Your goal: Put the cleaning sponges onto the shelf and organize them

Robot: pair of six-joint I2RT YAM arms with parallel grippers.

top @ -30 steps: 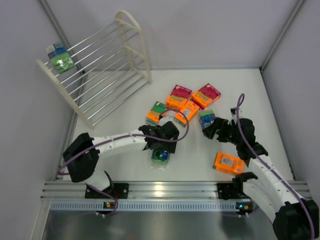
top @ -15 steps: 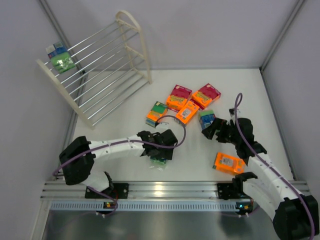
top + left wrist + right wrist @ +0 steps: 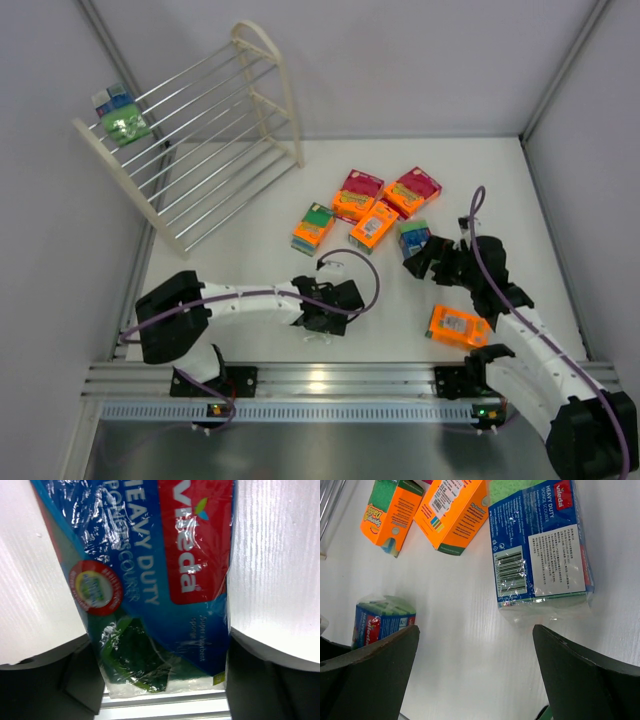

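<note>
My left gripper (image 3: 322, 316) is down over a green sponge pack with a blue and red label (image 3: 150, 580), which lies on the table. The gripper is open, with a finger close against each long side of the pack. Its own camera shows the pack filling the gap between the fingers (image 3: 165, 680). My right gripper (image 3: 475, 680) is open and empty, just short of another green pack (image 3: 540, 550) (image 3: 413, 238). Several orange and magenta packs (image 3: 376, 224) lie mid-table, and one orange pack (image 3: 459, 326) is beside the right arm. The shelf (image 3: 268, 75) stands far left and holds one green pack (image 3: 122, 118).
A ribbed aluminium rail (image 3: 320, 380) runs along the near edge, just behind the left gripper. Grey walls close in the table on the left, the back and the right. An orange pack with a green label (image 3: 313, 226) lies between the left gripper and the shelf.
My left gripper has come back toward the near edge and down over the green pack, now covering it, and its jaws have narrowed slightly. The right arm has barely moved.
</note>
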